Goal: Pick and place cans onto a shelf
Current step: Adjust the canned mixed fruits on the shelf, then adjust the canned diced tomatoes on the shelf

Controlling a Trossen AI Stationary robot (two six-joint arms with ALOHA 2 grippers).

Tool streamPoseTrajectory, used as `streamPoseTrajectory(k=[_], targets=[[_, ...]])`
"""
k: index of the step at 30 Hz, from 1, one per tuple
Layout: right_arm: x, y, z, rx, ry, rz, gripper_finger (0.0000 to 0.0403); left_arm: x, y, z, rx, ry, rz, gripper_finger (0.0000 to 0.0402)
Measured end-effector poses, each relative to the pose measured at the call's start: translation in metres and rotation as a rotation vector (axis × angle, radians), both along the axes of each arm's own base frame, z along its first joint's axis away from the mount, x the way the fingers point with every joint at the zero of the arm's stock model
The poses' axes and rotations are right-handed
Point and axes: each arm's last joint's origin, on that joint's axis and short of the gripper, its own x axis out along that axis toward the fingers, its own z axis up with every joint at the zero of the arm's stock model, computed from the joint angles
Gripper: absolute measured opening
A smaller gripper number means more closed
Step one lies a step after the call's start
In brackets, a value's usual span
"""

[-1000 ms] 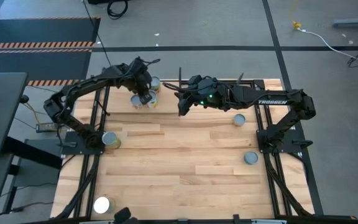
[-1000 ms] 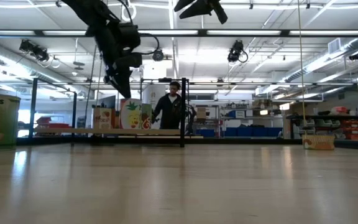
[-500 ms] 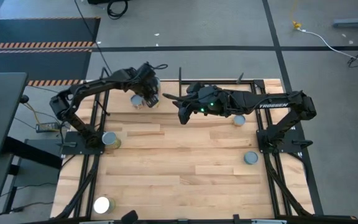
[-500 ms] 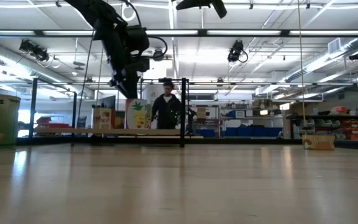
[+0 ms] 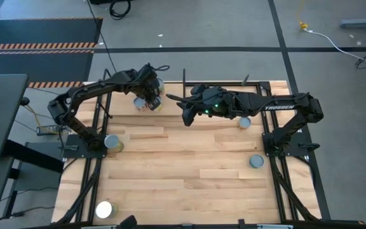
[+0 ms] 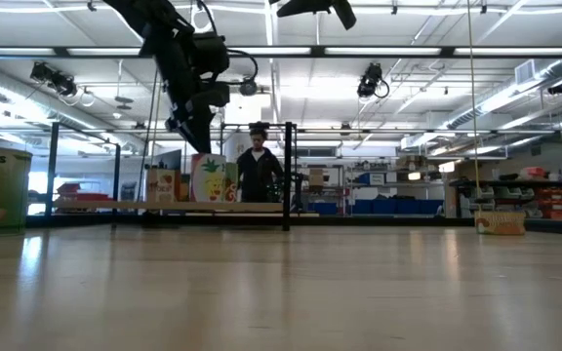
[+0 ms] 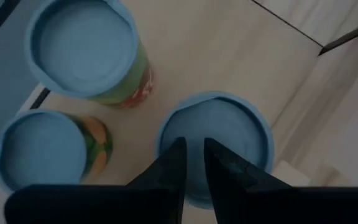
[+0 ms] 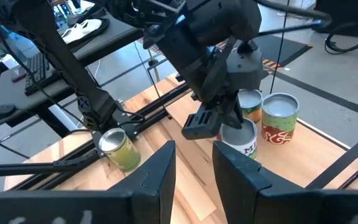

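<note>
Three cans stand close together on the pale shelf [image 5: 127, 95] at the table's back left. My left gripper [image 5: 150, 97] hovers just over the nearest one [image 7: 215, 144], its fingers [image 7: 174, 167] nearly together and holding nothing. The other two shelf cans [image 7: 82, 48] [image 7: 42, 149] have green and orange labels. The right wrist view shows the left gripper [image 8: 216, 118] above that can [image 8: 238, 140]. My right gripper [image 5: 186, 115] hangs over the table's back middle, fingers close together and empty. In the low view the shelf cans [image 6: 210, 178] stand under the left gripper [image 6: 191, 122].
Loose cans stand on the tabletop at the left edge [image 5: 113, 143], front left with a glaring white lid [image 5: 104, 208], and right [image 5: 244, 122] [image 5: 256, 161]. Black upright rods [image 5: 184, 77] edge the shelf. A person [image 6: 258, 174] stands in the room beyond.
My left gripper shifted a little right over the shelf cans, then back left. My right gripper moved slightly toward the table's front, then held still.
</note>
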Motion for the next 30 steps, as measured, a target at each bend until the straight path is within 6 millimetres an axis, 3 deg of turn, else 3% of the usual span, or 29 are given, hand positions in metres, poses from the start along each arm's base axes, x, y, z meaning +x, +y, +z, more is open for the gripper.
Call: streamPoseTrajectory(k=[7, 14, 18, 22, 30], targets=[[0.000, 0.000, 0.000, -0.010, 0.005, 0.008, 0.0113, -0.007, -0.001, 0.011, 0.017, -0.028, 0.019, 0.0062], [0.000, 0.000, -0.001, -0.007, 0.014, 0.032, 0.0113, -0.052, -0.015, 0.028, -0.042, 0.160, 0.070, 0.0059], [0.000, -0.002, -0.001, -0.013, 0.017, 0.026, 0.0113, -0.067, -0.005, 0.010, -0.091, 0.208, 0.151, 0.0027], [0.000, -0.005, -0.001, -0.013, 0.016, 0.019, 0.0113, -0.070, 0.000, -0.012, -0.117, 0.158, 0.205, 0.0007], [0.000, -0.008, -0.001, -0.004, 0.017, 0.031, 0.0113, -0.064, -0.003, -0.013, -0.117, 0.114, 0.192, 0.0004]])
